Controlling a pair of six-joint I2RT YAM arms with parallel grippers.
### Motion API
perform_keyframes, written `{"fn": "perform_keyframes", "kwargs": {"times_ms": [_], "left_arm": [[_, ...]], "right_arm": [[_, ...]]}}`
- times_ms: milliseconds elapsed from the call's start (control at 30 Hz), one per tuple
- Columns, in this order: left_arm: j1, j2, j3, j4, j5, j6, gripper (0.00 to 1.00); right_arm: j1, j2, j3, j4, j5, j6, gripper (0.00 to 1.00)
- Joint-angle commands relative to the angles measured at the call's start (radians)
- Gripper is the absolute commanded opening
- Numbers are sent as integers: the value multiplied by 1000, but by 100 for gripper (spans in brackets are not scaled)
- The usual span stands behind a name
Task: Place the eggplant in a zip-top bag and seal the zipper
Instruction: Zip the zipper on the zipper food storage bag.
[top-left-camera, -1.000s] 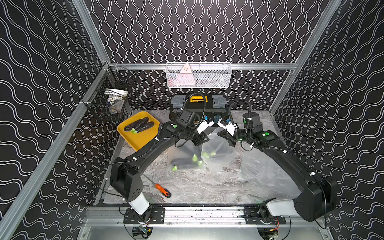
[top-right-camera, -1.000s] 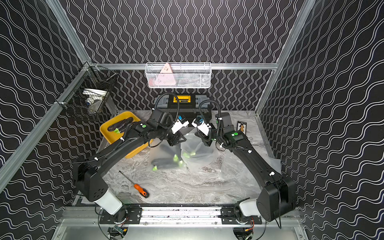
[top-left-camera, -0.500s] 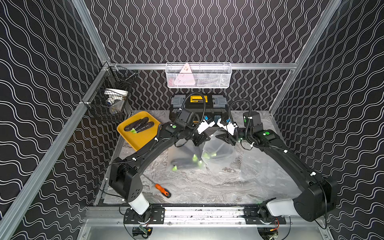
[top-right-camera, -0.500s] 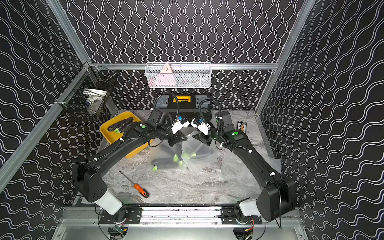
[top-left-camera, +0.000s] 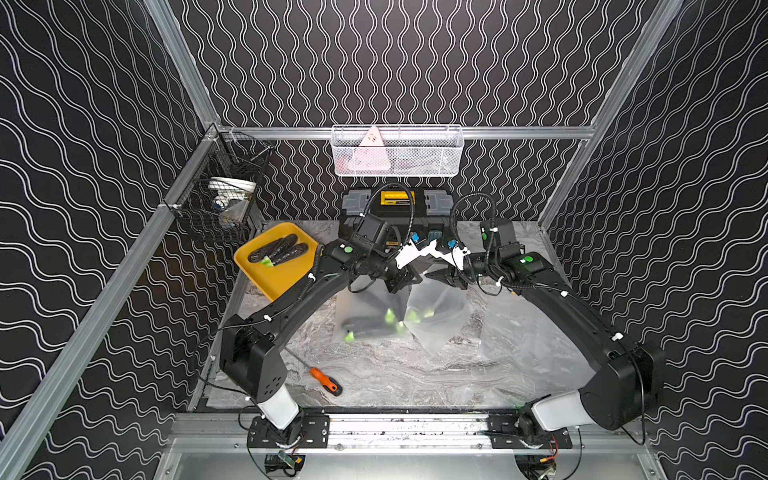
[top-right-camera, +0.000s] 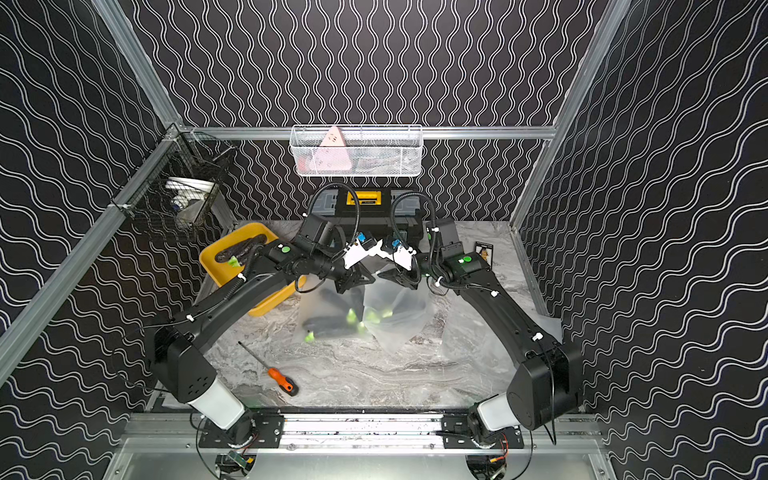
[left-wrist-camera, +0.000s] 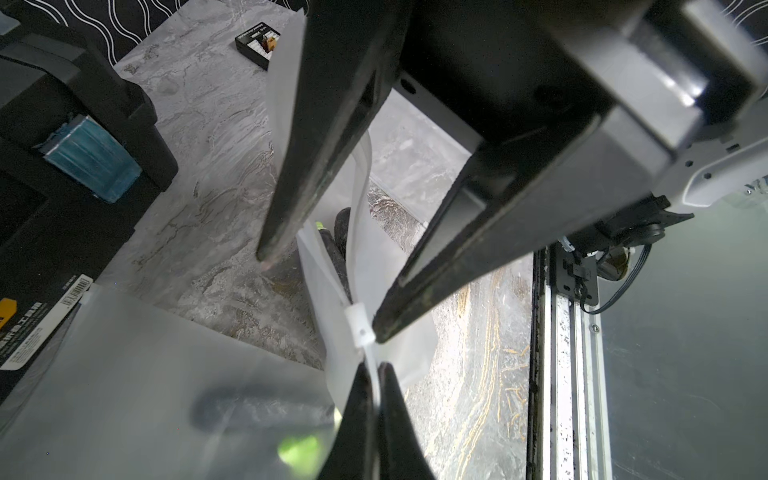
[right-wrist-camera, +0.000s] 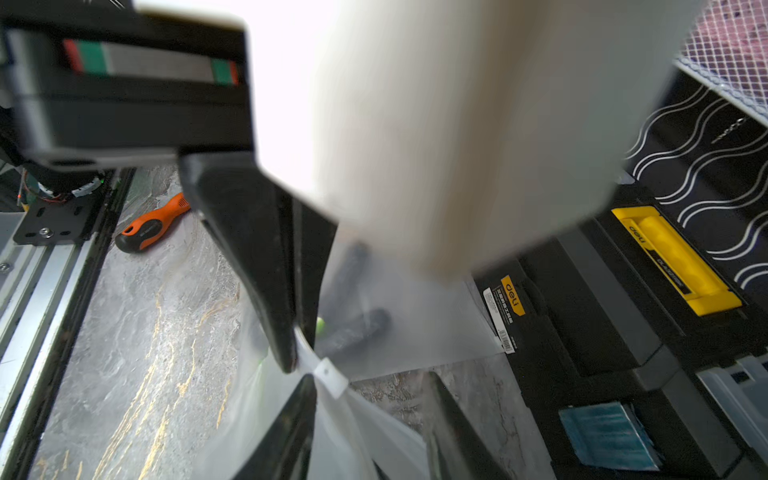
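Left claw (left-wrist-camera: 375, 370) clamped on bag (top-left-camera: 436, 320) rim, right claw (right-wrist-camera: 370, 377) apart beside slider (left-wrist-camera: 359, 326).
Shows eggplant (left-wrist-camera: 340, 235) already inside bag, middle of tabletop (top-left-camera: 395, 374); leaves only open zipper (left-wrist-camera: 360, 195) to slide shut.

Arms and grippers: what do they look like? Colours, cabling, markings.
Both the left arm and right arm are black, with a white base segment by the rail, white cable ties along the links and a green dot near the wrist. The left gripper and right gripper have white bodies with blue connectors, black tapered fingers and a black ribbed cable looping above.
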Motion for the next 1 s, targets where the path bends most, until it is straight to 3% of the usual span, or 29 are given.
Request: {"fn": "perform_keyframes", "kwargs": {"times_ms": [0, 467, 700, 967], "left_arm": [[-5, 7, 21, -17, 31, 41, 0], [-6, -3, 35, -12, 37, 48, 0], [-4, -2, 35, -15, 29, 52, 0], [8, -10, 24, -7, 33, 41, 0]], "right_arm": [[3, 0, 8, -3, -45, -24, 43], [25, 42, 44, -88, -47, -88, 36], [23, 37, 32, -82, -8, -85, 17], [7, 23, 12, -53, 20, -68, 7]]}}
